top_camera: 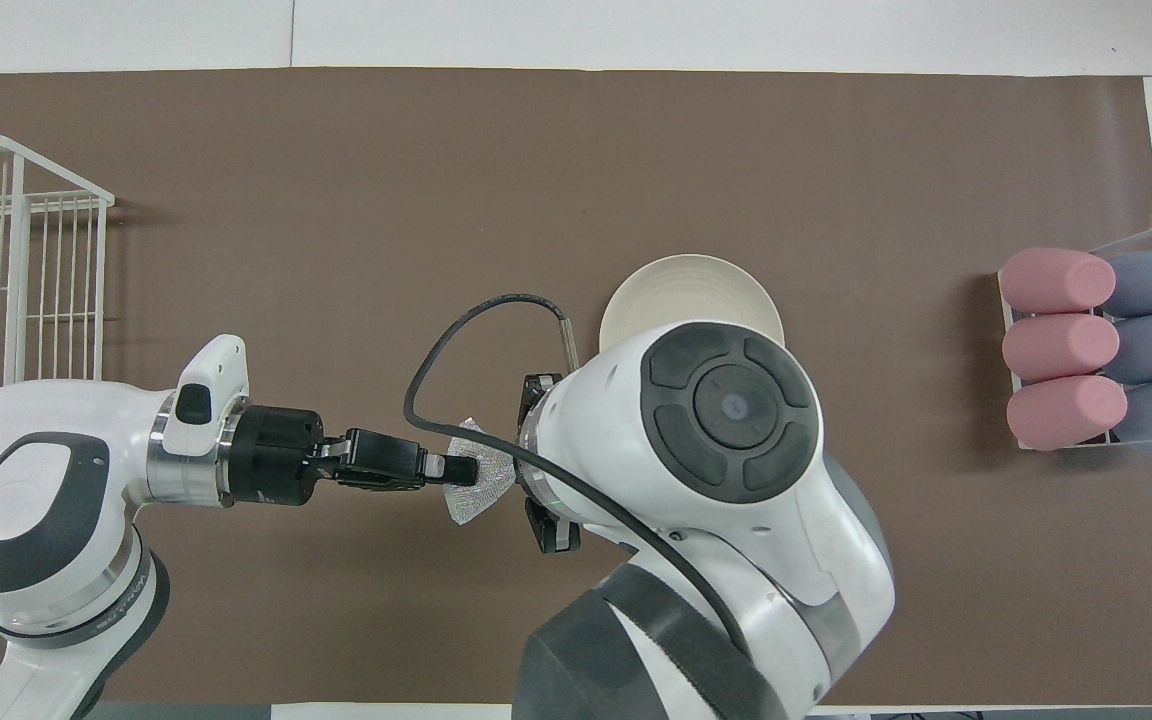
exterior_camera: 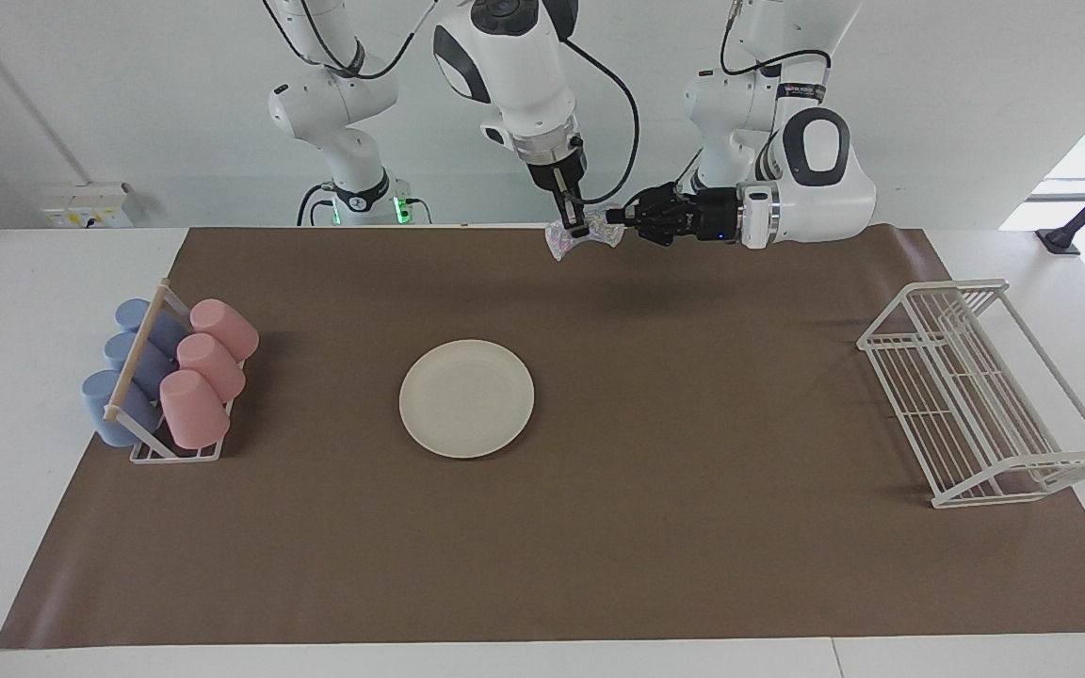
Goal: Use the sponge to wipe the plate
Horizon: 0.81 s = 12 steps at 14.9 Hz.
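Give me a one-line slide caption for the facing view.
Both grippers, left and right, meet at a silvery-grey glittery sponge in mid-air, above the brown mat, while the round cream-white plate lies untouched.

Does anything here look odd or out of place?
Only this: the sponge hangs in mid-air, pinched between the right gripper and the left gripper. The plate lies flat and bare.

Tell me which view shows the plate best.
The facing view: the plate lies whole and uncovered on the brown mat. In the overhead view the right arm hides its nearer part, leaving only a crescent.
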Each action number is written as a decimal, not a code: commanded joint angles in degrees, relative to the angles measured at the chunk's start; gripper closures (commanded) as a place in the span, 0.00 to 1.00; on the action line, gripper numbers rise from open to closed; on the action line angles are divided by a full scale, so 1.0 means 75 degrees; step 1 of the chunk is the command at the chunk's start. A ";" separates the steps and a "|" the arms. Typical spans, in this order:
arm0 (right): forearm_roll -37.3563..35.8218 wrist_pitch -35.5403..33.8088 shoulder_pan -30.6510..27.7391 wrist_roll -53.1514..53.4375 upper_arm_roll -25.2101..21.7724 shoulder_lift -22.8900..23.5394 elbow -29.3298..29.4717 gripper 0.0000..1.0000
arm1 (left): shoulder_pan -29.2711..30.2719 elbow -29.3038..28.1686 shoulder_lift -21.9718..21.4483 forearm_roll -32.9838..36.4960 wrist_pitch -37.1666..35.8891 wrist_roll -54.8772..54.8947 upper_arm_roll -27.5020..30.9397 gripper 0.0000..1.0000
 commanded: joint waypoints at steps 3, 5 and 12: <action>-0.0102 0.0068 -0.0225 -0.0082 0.0039 -0.0095 -0.0136 1.00 | -0.0156 -0.0083 -0.0142 -0.0035 -0.0044 -0.0516 0.0135 0.00; -0.0113 0.0091 -0.0261 -0.0129 0.0027 -0.0106 -0.0194 1.00 | -0.0156 -0.0083 -0.0142 0.0046 -0.0044 -0.0540 0.0135 0.00; -0.0113 0.3658 -0.1115 -0.2691 0.0027 -0.0027 -0.2957 1.00 | -0.0074 0.0023 -0.0071 0.0854 0.0049 -0.0633 0.0135 0.00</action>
